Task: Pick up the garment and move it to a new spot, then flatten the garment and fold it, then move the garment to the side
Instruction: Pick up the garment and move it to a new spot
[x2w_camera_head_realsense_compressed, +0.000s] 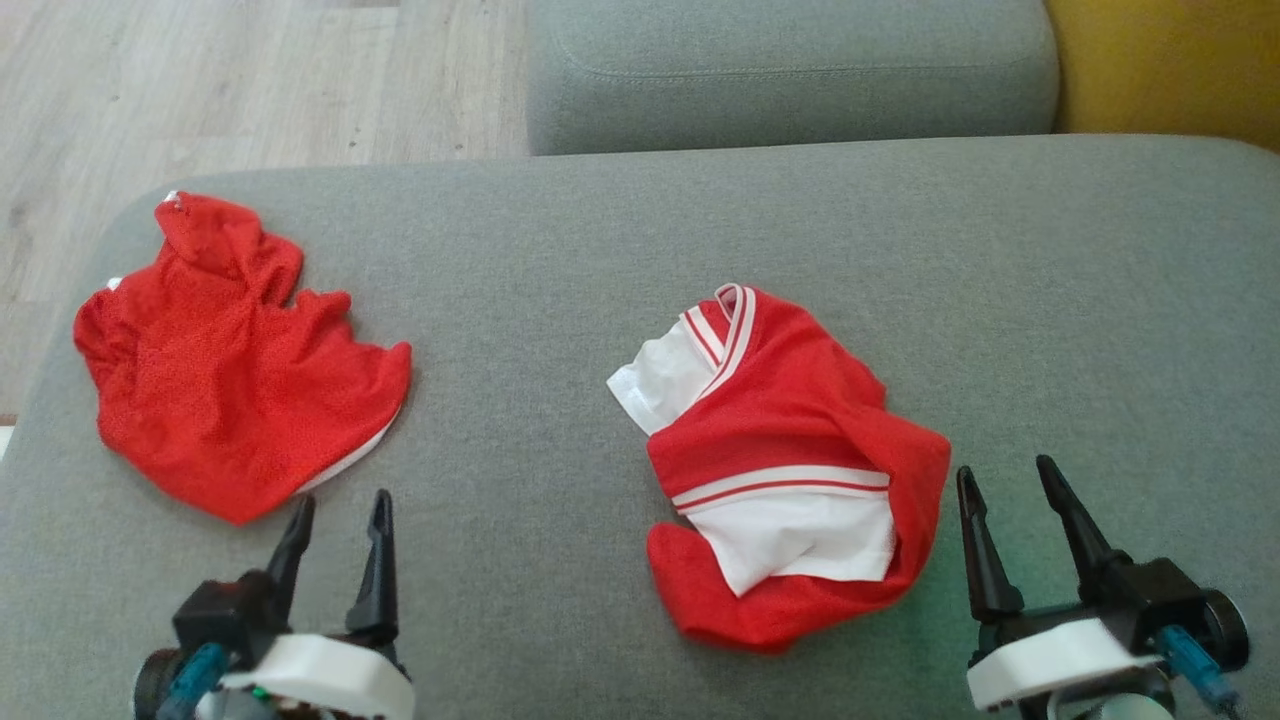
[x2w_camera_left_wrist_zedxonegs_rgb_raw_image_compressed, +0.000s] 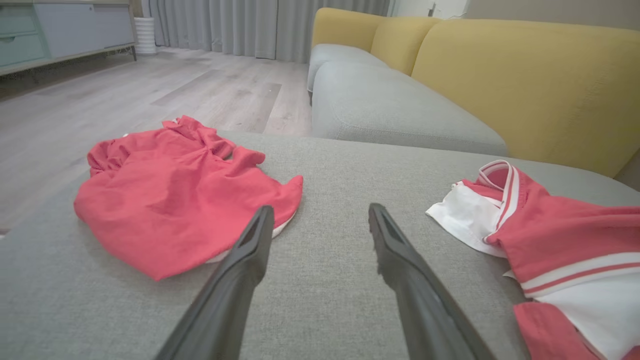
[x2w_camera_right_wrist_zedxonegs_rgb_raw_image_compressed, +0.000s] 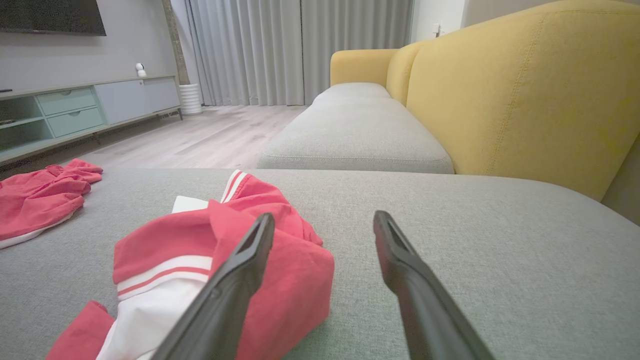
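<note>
Two garments were seen on the wide grey cushion (x2w_camera_head_realsense_compressed: 560, 240), well apart. A plain red garment (x2w_camera_head_realsense_compressed: 235, 385) was crumpled toward its left edge, and a red-and-white garment (x2w_camera_head_realsense_compressed: 790, 470) was bunched near the middle. Two claws were held low at the near edge, each with two dark fingers spread wide and nothing gripped. The left claw (x2w_camera_head_realsense_compressed: 343, 498) was placed just beside the plain red garment, the right claw (x2w_camera_head_realsense_compressed: 1005, 466) just beside the red-and-white garment.
</note>
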